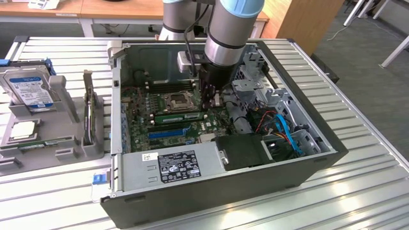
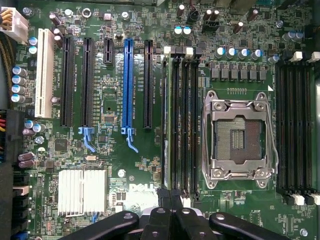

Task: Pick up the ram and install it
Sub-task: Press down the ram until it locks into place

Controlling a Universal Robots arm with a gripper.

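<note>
Gripper point(image 2: 170, 196): jaws drawn fully together, tips pressed side by side, nothing visibly clamped between them. In the wrist view the tips sit at the end of the bank of memory slots, over the end of the ram.

Ram point(image 1: 177, 116): long green stick, seated edge-on in a slot of the motherboard point(image 2: 115, 165). In the exterior view it lies at about 6 o'clock of the CPU socket point(image 1: 177, 100), with the arm's black wrist just beside its end toward the exterior view's right. In the wrist view it appears as a thin green edge point(image 2: 168, 125) in the slot bank at 9 o'clock of the open socket point(image 2: 237, 137).

Arm point(image 1: 231, 28): grey and blue, reaching down into the open computer case point(image 1: 255, 191), at roughly 12 o'clock of the board.

Other contents of the case: blue expansion slot point(image 2: 128, 85), silver heatsink point(image 2: 81, 192), power supply with label point(image 1: 172, 165), blue cables point(image 1: 288, 134).

Outside the case, at 9 o'clock in the exterior view: grey holder tray point(image 1: 57, 143) carrying a hard drive point(image 1: 28, 88), a processor chip point(image 1: 22, 130) and an upright card point(image 1: 88, 110). All stand on a slatted metal table point(image 1: 357, 191).
</note>
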